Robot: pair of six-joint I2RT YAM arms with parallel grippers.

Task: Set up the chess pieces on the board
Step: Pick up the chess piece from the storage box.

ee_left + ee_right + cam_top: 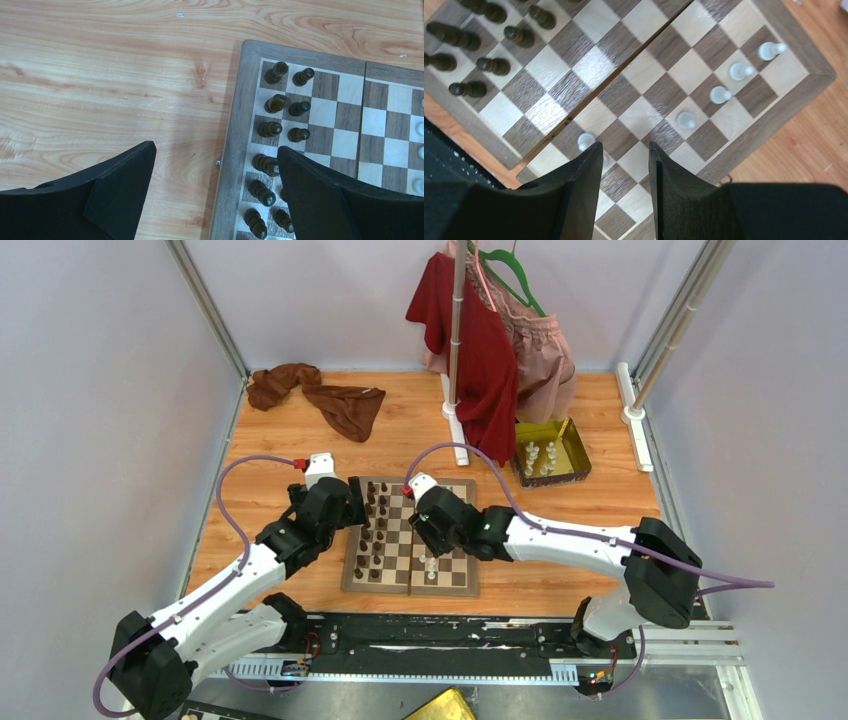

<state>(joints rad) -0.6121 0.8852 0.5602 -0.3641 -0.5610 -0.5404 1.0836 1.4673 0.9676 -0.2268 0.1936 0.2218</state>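
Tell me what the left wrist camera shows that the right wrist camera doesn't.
Only left wrist: the left gripper, open wide across the edge of the board, and a broad stretch of table. Only right wrist: the right gripper, narrowly open, and a row of white pieces seen whole. Both: the board, its centre seam and the dark pieces.

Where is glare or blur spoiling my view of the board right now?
Right wrist: sheen washes the board squares by the seam, and the cream pieces blow out white. Left wrist: dark pieces sharp. Top external: evenly lit, both sets too small to read.
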